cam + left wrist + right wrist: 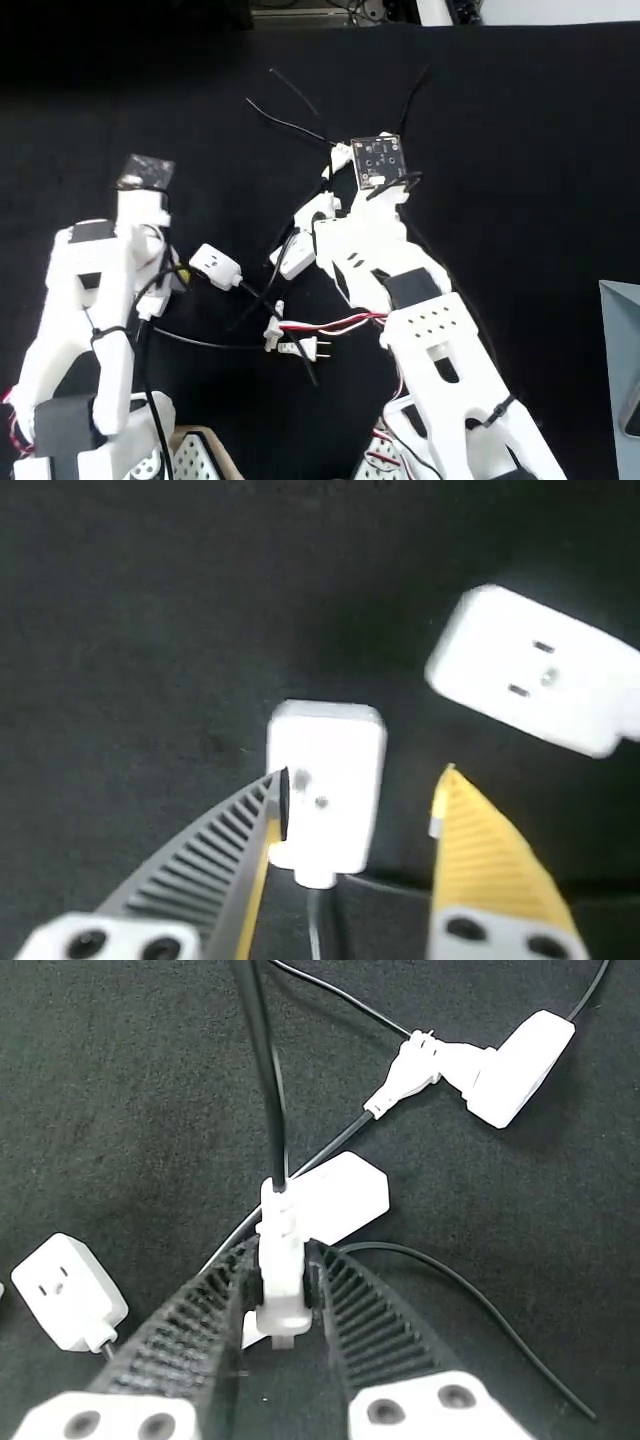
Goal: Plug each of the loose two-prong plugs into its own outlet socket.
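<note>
Right gripper [283,1260] clamped on a white two-prong plug [279,1222], just left of centre in the high view, black cord running off its back. Only a prong tip shows past the plug's front end, so alignment can't be read. White socket [345,1192] lies just beyond the plug. Judgement: square the blades to the slotted face and push straight, with the block braced or it may skate on the black cloth [520,150]. Left gripper [362,778] open, straddling a second white block [325,770], grey finger touching it, yellow one clear. Another loose plug [312,348] lies lower centre of the high view, prongs pointing right.
</note>
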You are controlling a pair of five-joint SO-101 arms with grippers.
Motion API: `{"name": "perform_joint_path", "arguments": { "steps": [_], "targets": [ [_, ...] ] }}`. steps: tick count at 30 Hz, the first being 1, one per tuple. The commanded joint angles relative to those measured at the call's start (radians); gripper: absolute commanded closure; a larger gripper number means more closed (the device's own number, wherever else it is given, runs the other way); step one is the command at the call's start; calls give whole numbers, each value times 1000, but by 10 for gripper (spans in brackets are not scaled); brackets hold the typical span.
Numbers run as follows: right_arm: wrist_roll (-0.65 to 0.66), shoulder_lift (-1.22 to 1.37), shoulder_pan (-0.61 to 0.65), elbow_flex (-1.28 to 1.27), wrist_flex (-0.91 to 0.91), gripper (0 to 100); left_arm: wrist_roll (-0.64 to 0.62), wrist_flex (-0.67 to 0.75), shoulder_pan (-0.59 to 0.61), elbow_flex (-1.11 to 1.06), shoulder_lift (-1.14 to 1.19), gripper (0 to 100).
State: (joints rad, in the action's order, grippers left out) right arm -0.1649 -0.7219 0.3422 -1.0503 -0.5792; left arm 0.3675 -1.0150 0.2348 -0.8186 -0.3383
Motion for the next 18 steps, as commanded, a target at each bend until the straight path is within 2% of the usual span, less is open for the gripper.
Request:
{"name": "perform_joint_path", "arguments": {
  "steps": [1,3,6,13,18],
  "targets": [
    [6,-22,-17,8,23,986,-9,-5,-44,-25,-32,859],
    [6,-22,-17,8,23,986,-8,-3,-42,-33,-31,887],
    [6,-22,-17,8,21,986,-8,12,-22,-44,-20,871],
    [6,-22,-17,8,18,986,-8,203,139,-142,-21,704],
    [6,-22,-17,8,18,986,46,209,177,-154,-26,723]
  ]
}}
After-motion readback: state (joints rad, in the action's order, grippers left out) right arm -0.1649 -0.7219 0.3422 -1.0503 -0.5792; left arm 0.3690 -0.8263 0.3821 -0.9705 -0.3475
